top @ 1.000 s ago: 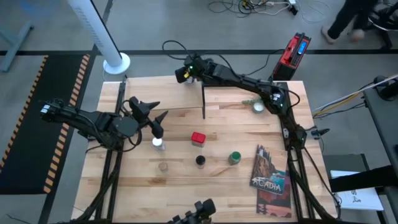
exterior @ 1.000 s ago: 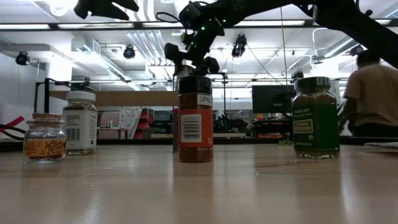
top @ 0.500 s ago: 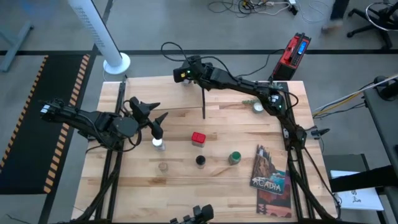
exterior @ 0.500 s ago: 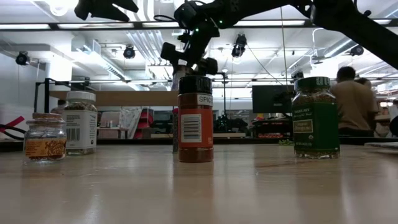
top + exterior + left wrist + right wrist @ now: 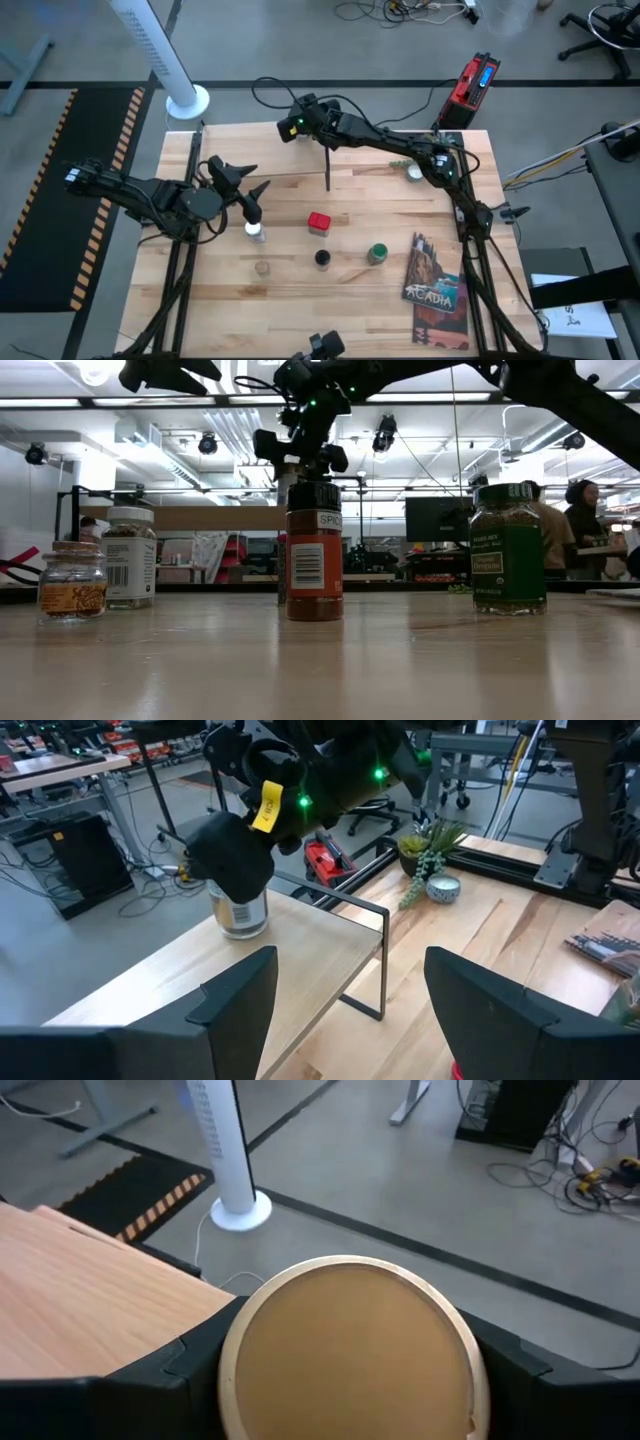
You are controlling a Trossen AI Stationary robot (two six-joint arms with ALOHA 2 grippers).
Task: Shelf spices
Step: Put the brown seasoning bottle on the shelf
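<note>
From above, the right hand (image 5: 291,124) hides the tan canister (image 5: 240,912) it clamps, standing on the shelf (image 5: 300,935). The left wrist view shows it (partly). The left hand (image 5: 250,200) waits, fingers apart.

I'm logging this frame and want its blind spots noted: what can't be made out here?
- Right gripper over the tan canister on the shelf: its own jaws hide the canister's upper part, not its base.
- High view: gripper covers the canister.
- Low view: black-capped jar blocks the shelf's middle.
- Left gripper: open, idle by the white-capped jar.
</note>
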